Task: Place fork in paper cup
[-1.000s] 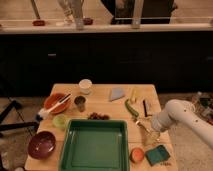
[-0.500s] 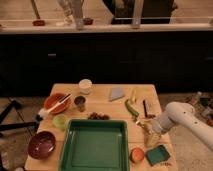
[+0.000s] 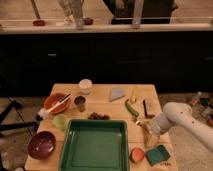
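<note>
While the fork [image 3: 141, 121] lies on the right side of the worktop [image 3: 107, 102], a thin pale sliver just below the pepper [image 3: 131, 108] and hard to tell from the wood, the tool [image 3: 146, 129] hangs low over that very spot. Its jaws are spread wide, with nothing in them that can be made out. The white arm [image 3: 176, 118] reaches in from the right, apparently set for a grasp from above, the natural approach to a utensil lying flat.

The cup [image 3: 85, 86] stands upright toward the far left of the worktop, well apart from the fork. A dark metal cup [image 3: 79, 103] sits just in front of it, and beside that a red plate [image 3: 55, 103] carries a white-handled brush [image 3: 51, 108]. The fork would have to cross much of the worktop to reach its target. A green tray [image 3: 95, 145] fills the near middle.

Whether the tool touches the fork cannot be told: the tool covers part of it, and which way the tines point is lost. The arm is cut off at the right edge, and the base is out of sight.
</note>
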{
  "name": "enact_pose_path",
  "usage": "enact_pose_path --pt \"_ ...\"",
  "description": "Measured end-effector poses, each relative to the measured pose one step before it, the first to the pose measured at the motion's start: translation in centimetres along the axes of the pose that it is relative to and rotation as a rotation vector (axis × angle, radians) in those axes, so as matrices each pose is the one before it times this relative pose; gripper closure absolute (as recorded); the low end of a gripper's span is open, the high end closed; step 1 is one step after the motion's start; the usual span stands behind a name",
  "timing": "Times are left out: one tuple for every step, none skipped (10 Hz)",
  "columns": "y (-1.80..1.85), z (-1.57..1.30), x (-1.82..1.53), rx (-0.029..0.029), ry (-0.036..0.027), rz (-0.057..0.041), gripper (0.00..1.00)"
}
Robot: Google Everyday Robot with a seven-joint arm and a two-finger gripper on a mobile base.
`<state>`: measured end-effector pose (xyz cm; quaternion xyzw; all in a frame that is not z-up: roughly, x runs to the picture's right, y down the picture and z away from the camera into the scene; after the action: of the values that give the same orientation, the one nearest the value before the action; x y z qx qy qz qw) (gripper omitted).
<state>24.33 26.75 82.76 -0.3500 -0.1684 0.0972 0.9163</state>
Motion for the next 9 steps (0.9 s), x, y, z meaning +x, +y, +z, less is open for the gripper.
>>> enact_pose_path --pt "-0.171 0.078 -0.203 -0.00036 -0.00012 -0.00259 0.2" --pt "-0.2 0.125 -0.211 -0.00226 0.00061 -0.00162 0.2" --pt "-0.122 0.089 -0.191 -0.0039 0.00113 -0.00178 0.2" --pt "-0.042 0.063 -0.078 -0.00216 0.00036 -0.0013 0.2" --pt "-0.041 0.064 -0.078 -0.00146 -0.00036 -0.00155 0.24" --pt "0.005 0.041 -0.029 -0.00065 -0.00079 -0.00409 0.34" --pt "0.032 0.006 0.01 0.00008 -0.00105 -0.00104 0.42" --pt "0.035 0.025 -0.051 0.00046 -0.00343 -0.00489 0.52" --pt "0.044 0.018 -0.067 -0.0006 -0.00443 -0.00305 0.62"
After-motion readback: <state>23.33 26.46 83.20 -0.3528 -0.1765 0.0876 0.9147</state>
